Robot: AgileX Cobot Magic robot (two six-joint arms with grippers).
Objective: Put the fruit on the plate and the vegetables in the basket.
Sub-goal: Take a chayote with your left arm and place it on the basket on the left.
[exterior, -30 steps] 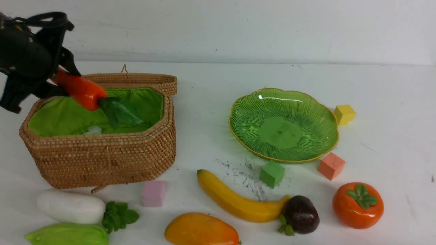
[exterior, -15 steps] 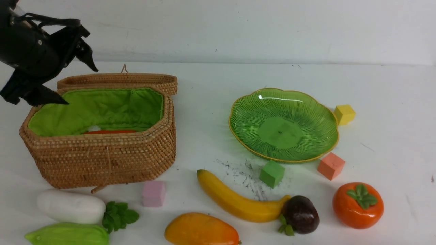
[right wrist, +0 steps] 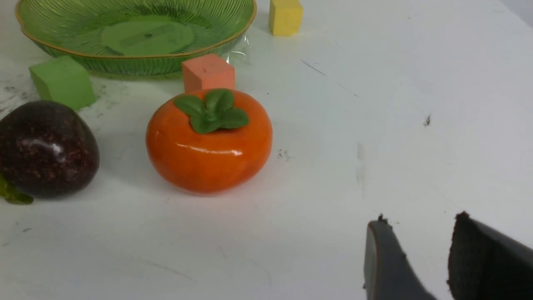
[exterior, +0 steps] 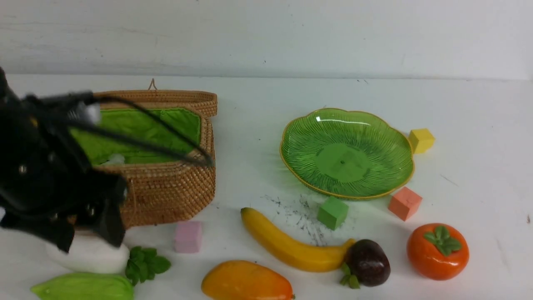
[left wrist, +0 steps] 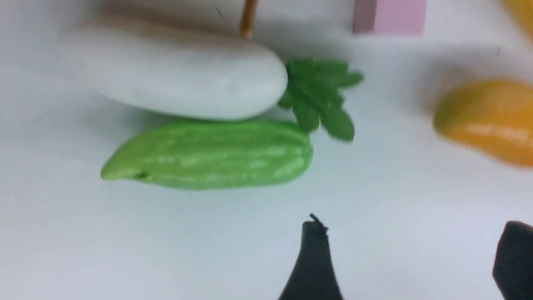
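Left fingers (left wrist: 312, 262) wide apart, empty, over the white desk (left wrist: 166, 250); right fingers (right wrist: 385, 262) slightly apart, holding nothing. Tan woven wicker basket w/ green cloth lining (exterior: 166, 196) sits just behind the veg, so the lift must clear its near wall. Wide ribbed green glass-like plate (exterior: 345, 154) is bare, glossy toy fruit (exterior: 287, 250) all on the desk. Pale green vegetable looks the next pick: grip mid-body. Fat white radish w/ dark green leaves lies tight against it — ease one finger into that seam w/o nudging.
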